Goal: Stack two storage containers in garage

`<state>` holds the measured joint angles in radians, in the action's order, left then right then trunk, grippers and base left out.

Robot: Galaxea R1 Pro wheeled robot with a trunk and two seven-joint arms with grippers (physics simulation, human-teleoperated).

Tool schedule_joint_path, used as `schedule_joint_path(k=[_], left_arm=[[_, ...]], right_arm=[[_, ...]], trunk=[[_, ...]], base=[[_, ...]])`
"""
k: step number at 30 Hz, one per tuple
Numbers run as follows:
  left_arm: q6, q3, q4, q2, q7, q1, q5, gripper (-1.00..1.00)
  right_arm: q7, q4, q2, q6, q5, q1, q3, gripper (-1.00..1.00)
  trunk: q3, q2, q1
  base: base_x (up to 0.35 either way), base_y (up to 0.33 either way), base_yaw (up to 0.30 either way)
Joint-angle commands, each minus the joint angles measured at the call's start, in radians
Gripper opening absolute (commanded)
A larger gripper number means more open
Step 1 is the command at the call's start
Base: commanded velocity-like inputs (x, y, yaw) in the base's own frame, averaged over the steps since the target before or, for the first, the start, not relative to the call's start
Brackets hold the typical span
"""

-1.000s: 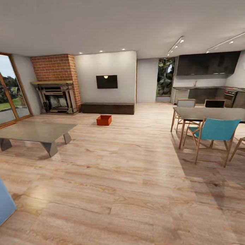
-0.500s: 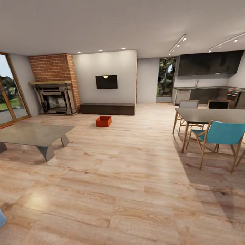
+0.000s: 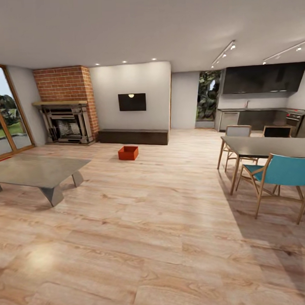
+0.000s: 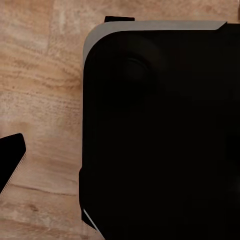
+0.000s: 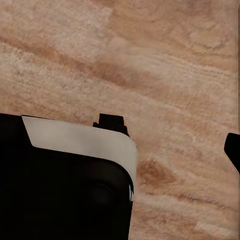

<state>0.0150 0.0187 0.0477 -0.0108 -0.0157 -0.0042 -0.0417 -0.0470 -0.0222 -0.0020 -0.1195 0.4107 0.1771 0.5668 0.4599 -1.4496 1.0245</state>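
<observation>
Container (image 3: 128, 153) on floor (image 3: 163, 222), before cabinet (image 3: 133, 136).

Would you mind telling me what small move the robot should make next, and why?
Probably keep rolling forward over the wood-plank floor toward the orange container. It sits far off, in front of the dark low cabinet, well beyond reach, and the path to it looks open.

Black robot body (image 4: 160, 135) below both wrists, dark fingertip (image 5: 233, 149) at frame edge
</observation>
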Motion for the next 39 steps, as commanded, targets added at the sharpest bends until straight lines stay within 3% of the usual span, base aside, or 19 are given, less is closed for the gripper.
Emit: schedule_joint_path(k=[1, 39], left_arm=[[0.002, 0.001, 0.0, 0.0, -0.001, 0.0, -0.004, 1.0], [0.002, 0.001, 0.0, -0.001, -0.001, 0.0, -0.005, 1.0]], right_arm=[[-0.001, -0.002, 0.0, -0.005, 0.008, 0.001, 0.008, 1.0], [-0.001, -0.002, 0.0, -0.005, 0.008, 0.001, 0.008, 1.0]], trunk=[[0.001, 0.0, 0.001], [0.001, 0.0, 0.001]], base=[[0.323, 0.0, 0.0], [0.323, 0.0, 0.0]])
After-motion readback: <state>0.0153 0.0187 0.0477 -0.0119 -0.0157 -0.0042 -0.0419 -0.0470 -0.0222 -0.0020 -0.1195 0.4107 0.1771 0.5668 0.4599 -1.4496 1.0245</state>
